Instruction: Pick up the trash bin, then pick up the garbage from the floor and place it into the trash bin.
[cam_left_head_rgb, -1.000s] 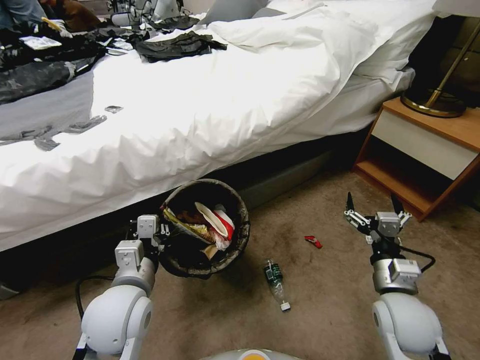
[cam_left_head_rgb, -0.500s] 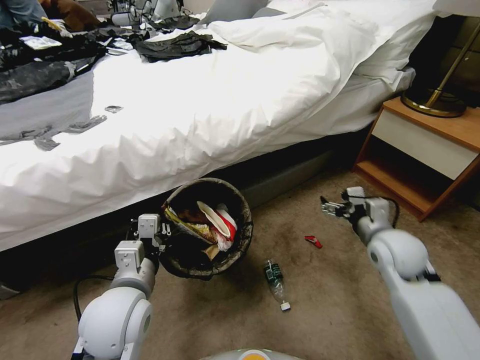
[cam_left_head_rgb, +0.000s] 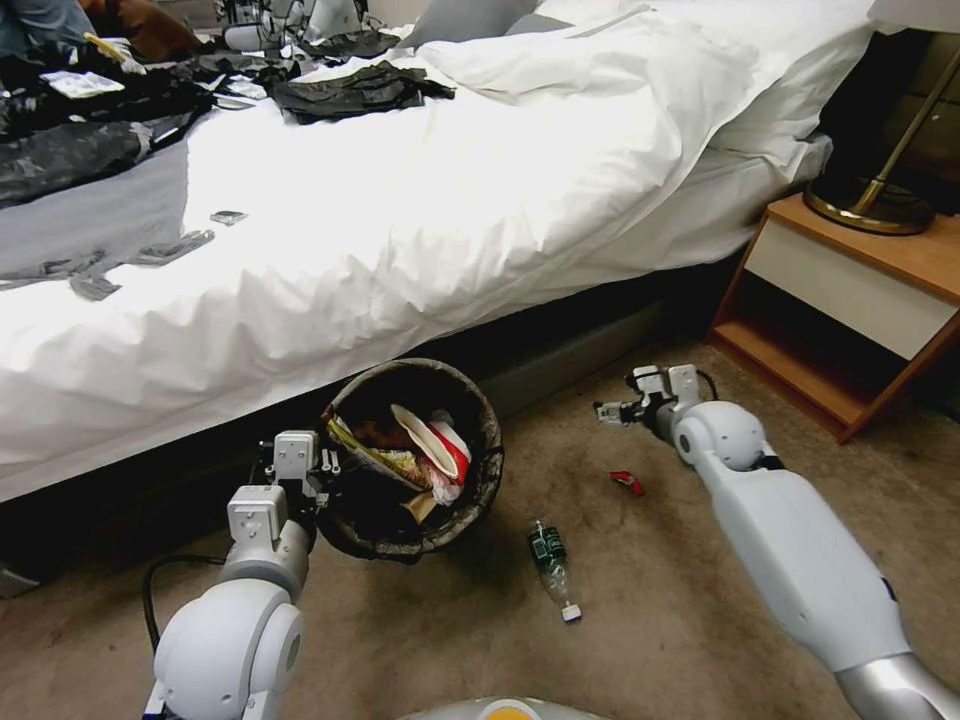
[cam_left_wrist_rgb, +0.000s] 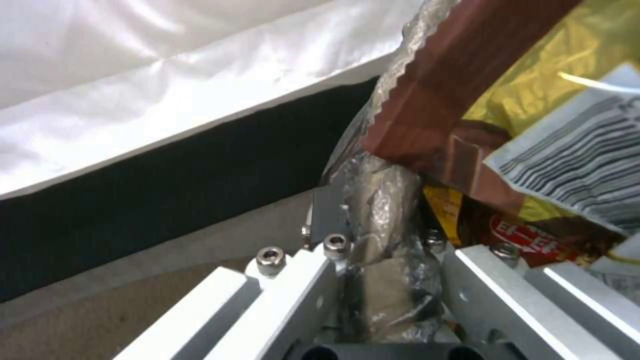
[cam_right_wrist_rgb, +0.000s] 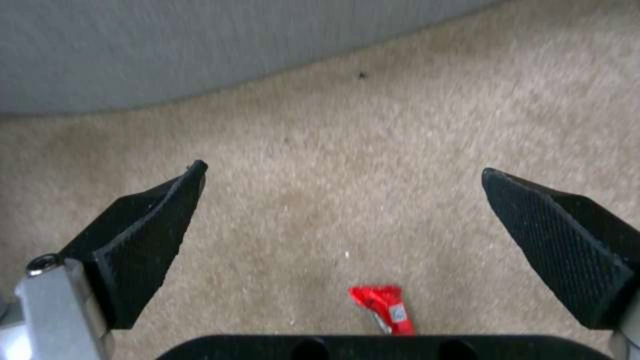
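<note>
Red wrapper (cam_right_wrist_rgb: 381, 311), partly cut off, lies below open right claw (cam_right_wrist_rgb: 343, 240).

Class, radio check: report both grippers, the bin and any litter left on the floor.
Left gripper shut on trash bin rim. Right gripper open above red wrapper. Bottle on floor. Path clear.

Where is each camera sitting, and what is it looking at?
Head view: up on the robot's head, looking down at the bed, the trash bin, the bottle and both arms.
Left wrist view: on the left arm, close on the left gripper shut on the trash bin's rim.
Right wrist view: on the right arm, facing the floor past the open right gripper.
Shared: head and right wrist views both show the red wrapper.
</note>
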